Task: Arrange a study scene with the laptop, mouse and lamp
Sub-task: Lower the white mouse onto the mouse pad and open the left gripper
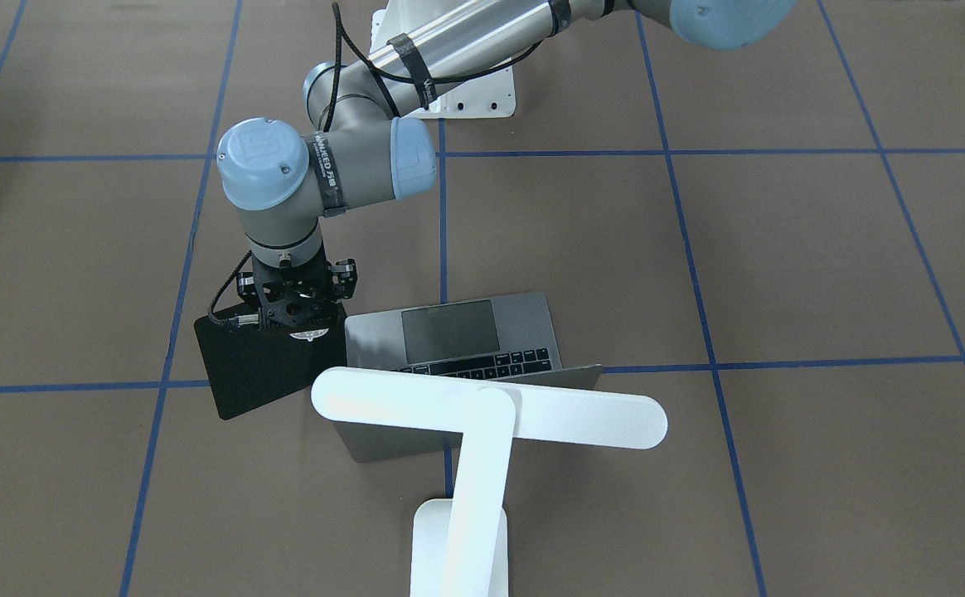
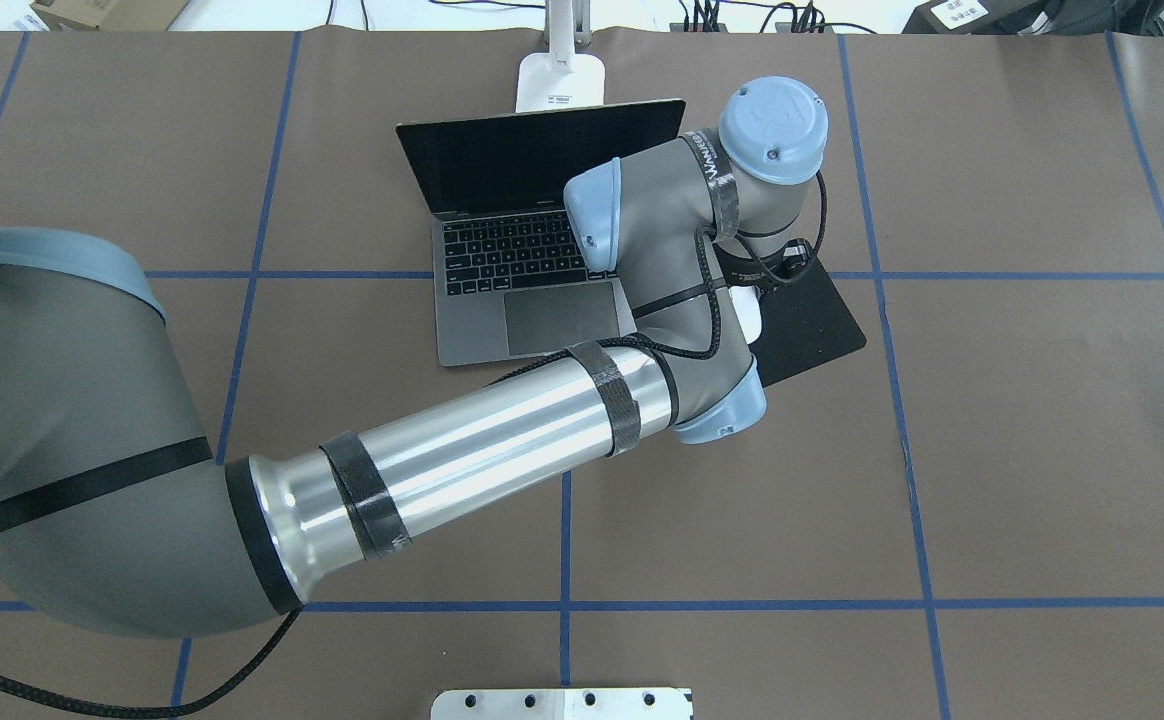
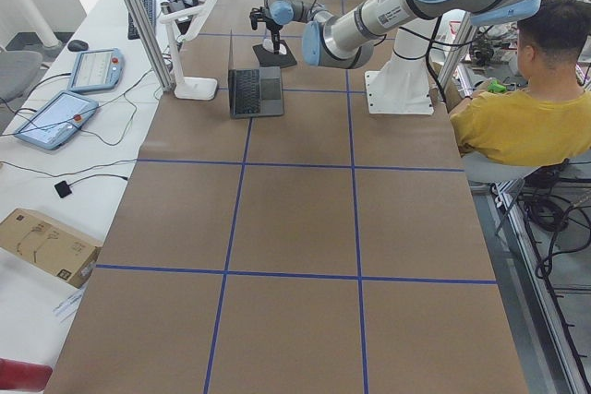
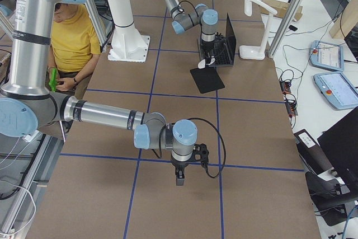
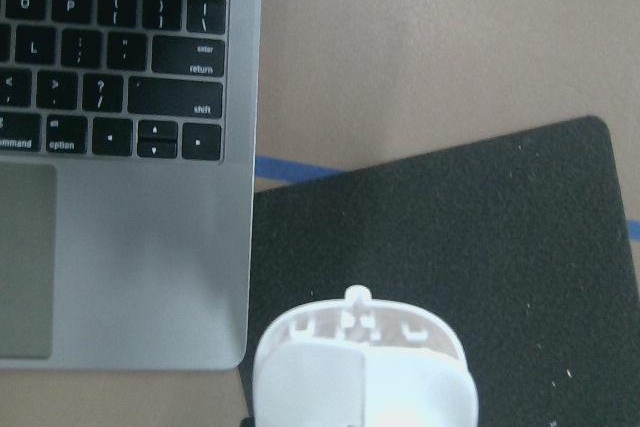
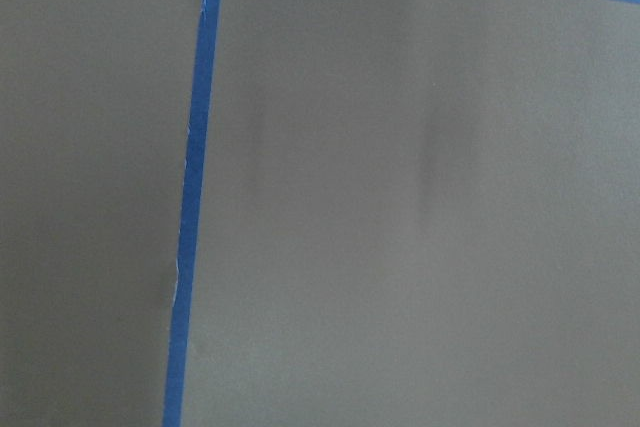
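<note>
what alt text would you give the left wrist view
A small white glossy oval mouse fills the bottom centre, close to the lens, over a flat black rectangular pad. At left is the corner of a space-grey metal laptop with black keys, on a brown table crossed by blue tape.

Left arm [image 2: 462, 450]: stretched forward and across the midline of the worktop [image 2: 1042, 450], forearm slanting away from the base. Its wrist [image 1: 283, 195] is bent so that the left claw [image 1: 304, 323] points straight down, low over the surface, gripping the mouse [image 5: 365, 377]. Right arm [image 4: 106, 115]: folded at the elbow, with the right claw [image 4: 179, 178] aimed down just above the worktop; finger spacing not discernible.
</note>
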`<state>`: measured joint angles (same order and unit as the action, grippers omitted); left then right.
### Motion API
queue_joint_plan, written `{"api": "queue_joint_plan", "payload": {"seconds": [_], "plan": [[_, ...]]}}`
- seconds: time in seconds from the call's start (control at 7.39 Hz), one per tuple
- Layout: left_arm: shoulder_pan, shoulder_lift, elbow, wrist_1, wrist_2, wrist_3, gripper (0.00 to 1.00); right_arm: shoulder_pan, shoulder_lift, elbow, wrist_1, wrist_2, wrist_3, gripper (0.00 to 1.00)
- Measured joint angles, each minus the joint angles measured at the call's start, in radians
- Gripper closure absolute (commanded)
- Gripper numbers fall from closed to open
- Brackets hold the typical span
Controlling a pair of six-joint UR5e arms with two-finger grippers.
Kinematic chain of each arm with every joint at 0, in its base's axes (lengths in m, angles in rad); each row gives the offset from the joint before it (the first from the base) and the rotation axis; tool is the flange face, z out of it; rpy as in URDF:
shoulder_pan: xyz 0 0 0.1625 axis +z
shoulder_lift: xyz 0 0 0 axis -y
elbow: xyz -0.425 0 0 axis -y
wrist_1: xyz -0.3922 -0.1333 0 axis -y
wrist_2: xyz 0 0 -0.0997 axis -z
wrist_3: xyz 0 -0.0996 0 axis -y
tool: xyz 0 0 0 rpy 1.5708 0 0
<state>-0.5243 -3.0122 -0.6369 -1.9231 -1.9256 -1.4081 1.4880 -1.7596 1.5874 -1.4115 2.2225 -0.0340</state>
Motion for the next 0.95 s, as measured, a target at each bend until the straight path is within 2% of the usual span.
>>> {"api": "queue_joint_plan", "payload": {"seconds": [0.27, 0.54, 0.95], "plan": [[0.017, -0.009, 0.009, -0.014, 0.023, -0.017, 0.60, 0.000, 0.013, -0.016, 0.000, 0.000, -0.001, 0.00], [0.043, -0.011, 0.021, -0.036, 0.064, -0.033, 0.53, 0.000, 0.016, -0.018, 0.000, 0.000, 0.000, 0.00], [0.064, -0.011, 0.043, -0.071, 0.110, -0.039, 0.25, 0.000, 0.016, -0.018, 0.000, 0.000, 0.000, 0.00]]}}
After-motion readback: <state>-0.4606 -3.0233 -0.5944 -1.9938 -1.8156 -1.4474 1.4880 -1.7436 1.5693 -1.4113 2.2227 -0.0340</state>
